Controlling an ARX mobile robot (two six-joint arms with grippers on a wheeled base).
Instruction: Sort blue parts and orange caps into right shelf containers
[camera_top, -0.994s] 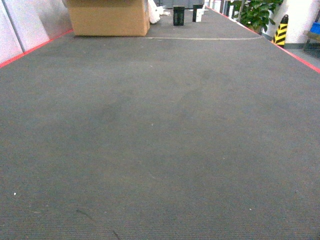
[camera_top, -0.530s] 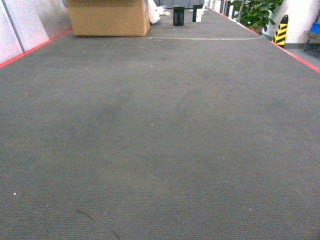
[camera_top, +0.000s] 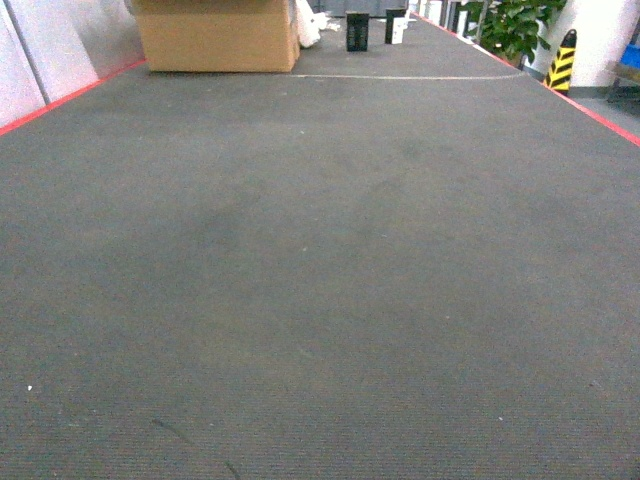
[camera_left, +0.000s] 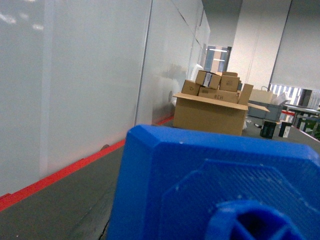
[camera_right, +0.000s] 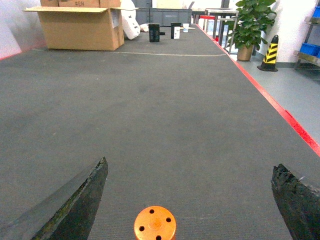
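**Orange cap carried between wide jaws; blue part fills the left wrist view**

Orange caps are down to one in view: a single orange cap (camera_right: 155, 222) at 6 o'clock of the right wrist view, its flat top with small holes facing the camera.

Starting at the left, the left wrist view is filled from 5 to 7 o'clock by a blue part (camera_left: 215, 185), a moulded piece with a raised hub, so close to the lens that it is probably carried by that arm for the drive to the shelf. The left gripper itself is hidden, so I cannot tell its state. Beyond, at 2 o'clock, stands a cardboard box (camera_left: 210, 114) heaped with smaller cartons beside a white wall.

The head view shows mostly grey carpeted floor (camera_top: 320, 280) edged with red lines; neither arm reaches into it, so both seem tucked low for travel.

On the right, the right gripper (camera_right: 189, 200) has its dark fingers (camera_right: 75, 205) spread wide at 8 and 4 o'clock, well apart from the cap between them. Whether the cap rests on the gripper's base or on the floor I cannot tell. A potted plant (camera_right: 250, 25) stands at 1 o'clock. A shelf with blue containers is partly visible at 2 o'clock.
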